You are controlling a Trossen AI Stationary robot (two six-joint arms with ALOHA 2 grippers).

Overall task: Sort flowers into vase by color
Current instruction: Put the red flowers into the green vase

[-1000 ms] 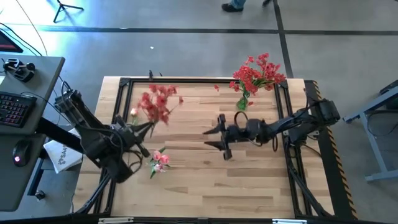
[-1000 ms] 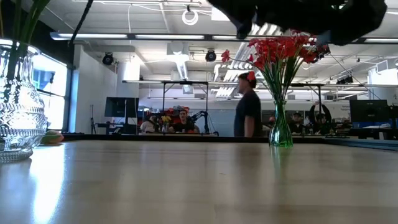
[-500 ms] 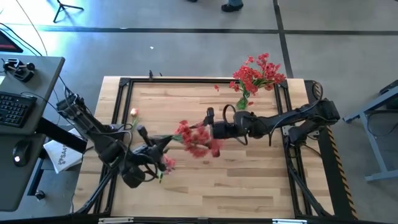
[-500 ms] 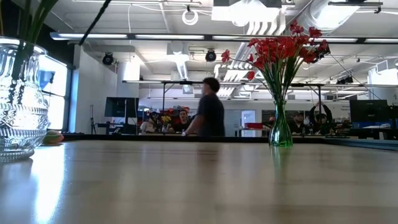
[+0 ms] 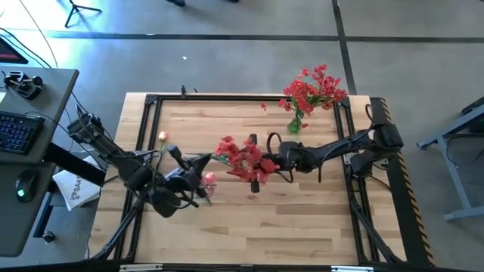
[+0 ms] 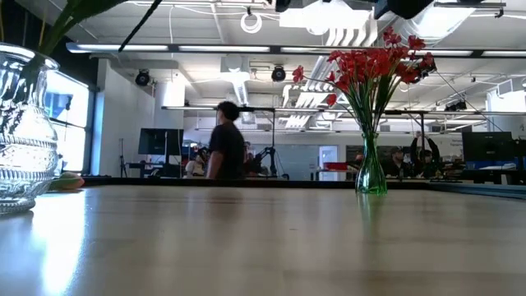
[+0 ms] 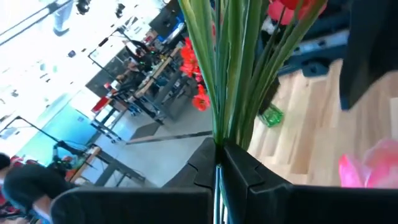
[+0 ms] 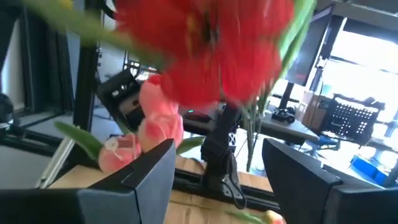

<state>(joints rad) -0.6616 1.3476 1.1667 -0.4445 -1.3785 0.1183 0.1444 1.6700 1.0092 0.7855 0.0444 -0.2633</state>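
Handover at mid-frame: left hand pinching stems of red flowers above the desk; right hand spread around blossoms. Better to slide rightward hand down onto bare stems before closing, then release left and carry to green vase, upper right.

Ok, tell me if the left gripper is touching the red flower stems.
Touching. In the left wrist view, the left gripper is shut on the green stems, which rise straight out from between its fingers.

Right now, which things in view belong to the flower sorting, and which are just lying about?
Job:
- red flower bunch, stems clamped in the shut left gripper
- right gripper, open at the blossoms
- pink flowers in the clear glass vase
- green vase with red flowers
- clear glass vase

Lying about:
- keyboard, mouse on the side desk
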